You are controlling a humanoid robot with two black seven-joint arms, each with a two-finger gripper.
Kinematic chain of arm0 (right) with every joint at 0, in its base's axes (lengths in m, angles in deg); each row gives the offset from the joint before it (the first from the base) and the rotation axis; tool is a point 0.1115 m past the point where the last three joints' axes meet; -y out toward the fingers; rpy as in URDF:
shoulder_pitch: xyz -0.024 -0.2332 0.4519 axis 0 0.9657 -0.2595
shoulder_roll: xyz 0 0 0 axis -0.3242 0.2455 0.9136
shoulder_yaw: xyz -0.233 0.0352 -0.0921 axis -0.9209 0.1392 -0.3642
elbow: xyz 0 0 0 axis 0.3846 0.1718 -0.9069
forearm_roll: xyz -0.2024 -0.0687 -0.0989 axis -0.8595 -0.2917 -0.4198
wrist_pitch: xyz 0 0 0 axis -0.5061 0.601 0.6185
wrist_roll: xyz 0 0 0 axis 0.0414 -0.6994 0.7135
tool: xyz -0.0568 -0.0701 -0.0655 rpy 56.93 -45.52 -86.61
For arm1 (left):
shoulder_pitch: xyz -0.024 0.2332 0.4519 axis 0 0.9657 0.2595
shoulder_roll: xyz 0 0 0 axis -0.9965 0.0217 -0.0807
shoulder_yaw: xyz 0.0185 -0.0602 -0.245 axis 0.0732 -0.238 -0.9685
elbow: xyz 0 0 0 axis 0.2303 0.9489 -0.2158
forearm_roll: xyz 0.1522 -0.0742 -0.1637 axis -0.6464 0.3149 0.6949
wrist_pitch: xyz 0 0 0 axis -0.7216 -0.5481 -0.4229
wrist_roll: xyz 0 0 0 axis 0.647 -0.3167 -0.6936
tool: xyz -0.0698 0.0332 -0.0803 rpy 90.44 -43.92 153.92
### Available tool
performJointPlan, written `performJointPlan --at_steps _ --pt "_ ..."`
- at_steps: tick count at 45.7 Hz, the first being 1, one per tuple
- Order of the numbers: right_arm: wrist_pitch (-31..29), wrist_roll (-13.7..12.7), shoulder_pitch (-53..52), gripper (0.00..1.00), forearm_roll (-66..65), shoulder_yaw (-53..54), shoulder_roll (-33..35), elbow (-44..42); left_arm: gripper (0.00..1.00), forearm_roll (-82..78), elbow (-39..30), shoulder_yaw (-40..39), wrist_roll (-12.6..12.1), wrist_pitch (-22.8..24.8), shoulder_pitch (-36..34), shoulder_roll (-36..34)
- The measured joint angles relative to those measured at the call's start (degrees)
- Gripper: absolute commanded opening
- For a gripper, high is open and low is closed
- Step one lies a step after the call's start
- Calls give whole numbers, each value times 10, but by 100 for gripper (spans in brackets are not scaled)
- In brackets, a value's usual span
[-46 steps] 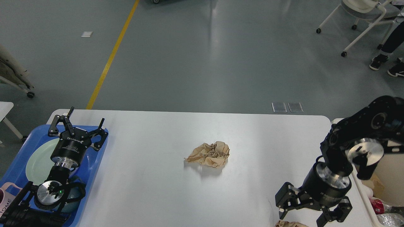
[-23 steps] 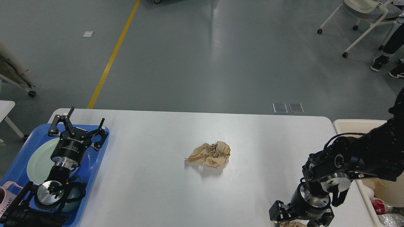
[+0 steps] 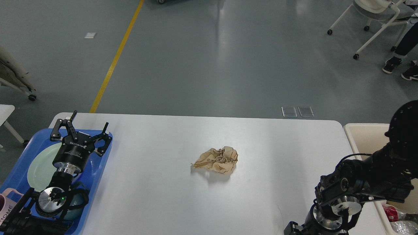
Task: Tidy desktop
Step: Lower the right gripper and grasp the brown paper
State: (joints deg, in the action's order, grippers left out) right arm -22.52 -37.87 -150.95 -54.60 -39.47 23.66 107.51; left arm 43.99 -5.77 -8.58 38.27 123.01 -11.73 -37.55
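Jaws: left gripper (image 3: 80, 132) spread wide and empty, hovering over the far end of the blue plastic tray (image 3: 19, 163) that sits on the left edge of the desktop (image 3: 156, 195), a large white rectangular tabletop with rounded corners. Right arm's wrist (image 3: 336, 209) dips below the near right corner; its fingers are out of view, so I cannot tell their state. 1 crumpled brown paper wad (image 3: 216, 159) lies near the middle of the desktop, well apart from both arms. Beige plastic bin (image 3: 365, 140) stands just off the right edge, rubbish inside. Pale green plate (image 3: 39, 166) rests in the tray.

Judgement: step in hand is clearing paper scraps. For the wad, descend from above, straddle its bulk, close firmly, lift clear before swinging to the bin.
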Motion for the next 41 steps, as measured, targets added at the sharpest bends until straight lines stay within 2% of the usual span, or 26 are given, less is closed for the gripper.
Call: performJointPlan --at_steps 3,10,15,16,41 --pt "24 0 12 82 1 1 -5 -1 97 0 0 0 0 0 0 0" --pt "35 0 20 34 3 2 -6 0 97 0 0 0 0 0 0 0" --pt "36 0 21 3 8 1 -4 0 97 0 0 0 0 0 0 0" --pt "36 0 21 0 9 1 -4 0 97 0 0 0 0 0 0 0" --pt "38 0 12 0 86 0 2 0 97 0 0 0 1 0 0 0"
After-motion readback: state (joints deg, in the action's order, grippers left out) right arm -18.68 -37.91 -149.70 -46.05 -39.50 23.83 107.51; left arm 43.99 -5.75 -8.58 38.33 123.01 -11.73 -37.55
